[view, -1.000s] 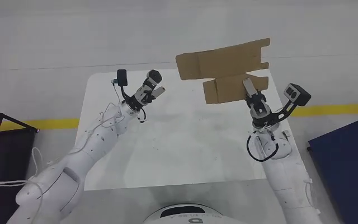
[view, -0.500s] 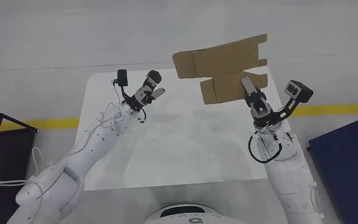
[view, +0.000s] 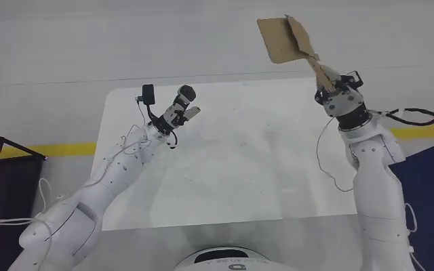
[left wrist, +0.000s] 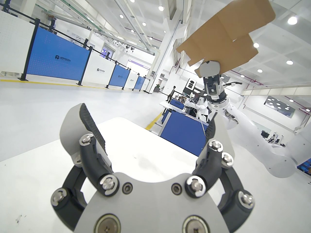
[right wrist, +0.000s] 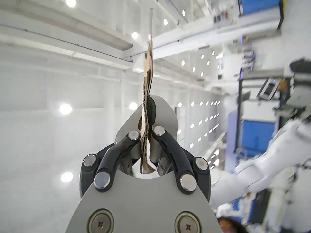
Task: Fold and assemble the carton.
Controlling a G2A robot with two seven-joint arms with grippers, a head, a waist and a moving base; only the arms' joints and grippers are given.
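Note:
The carton [view: 285, 37] is a flat brown cardboard blank, held up in the air beyond the table's far right corner. My right gripper [view: 325, 76] is shut on its lower edge. In the right wrist view the carton [right wrist: 147, 78] shows edge-on, pinched between the two fingers of the right gripper [right wrist: 146, 112]. From the left wrist view the carton [left wrist: 226, 37] shows its broad face with the flaps, high above the other arm. My left gripper [view: 192, 110] hangs over the table's far left part, open and holding nothing, its fingers [left wrist: 93, 128] spread wide.
The white table [view: 230, 169] is bare under both arms. A yellow floor line [view: 54, 149] runs past both sides of it. A dark blue cart [view: 417, 196] stands off the right edge, and a dark frame [view: 13, 183] off the left.
My right arm swung up and outward, lifting the carton from flat over the table's far right corner to standing nearly on edge beyond it. The left arm kept still.

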